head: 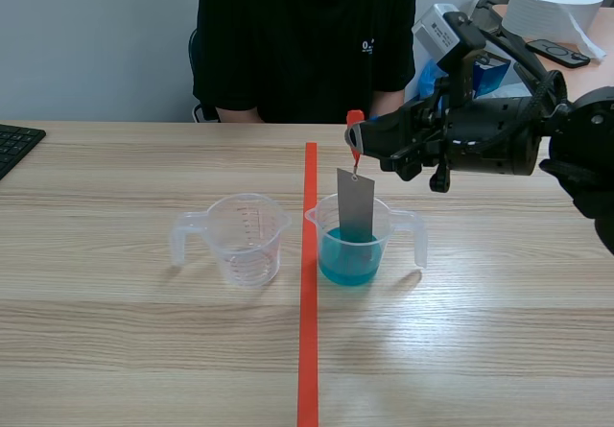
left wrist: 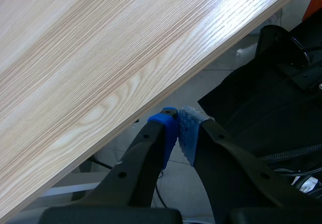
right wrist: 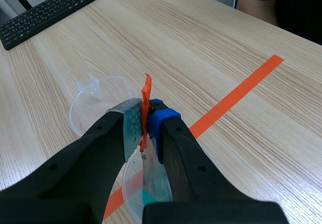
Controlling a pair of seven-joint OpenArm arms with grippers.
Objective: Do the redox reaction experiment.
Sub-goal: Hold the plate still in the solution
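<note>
Metal strip (head: 355, 206) hung under my right gripper (head: 357, 141), dipped in the cup (head: 382, 224).
I had the right jaws pinched tight on its orange tag (right wrist: 146, 90), strip dangling straight below them, lower end in the blue liquid (head: 347, 266). My left gripper (left wrist: 178, 131) sat closed on nothing, out past the table (left wrist: 100, 58) edge.
</note>
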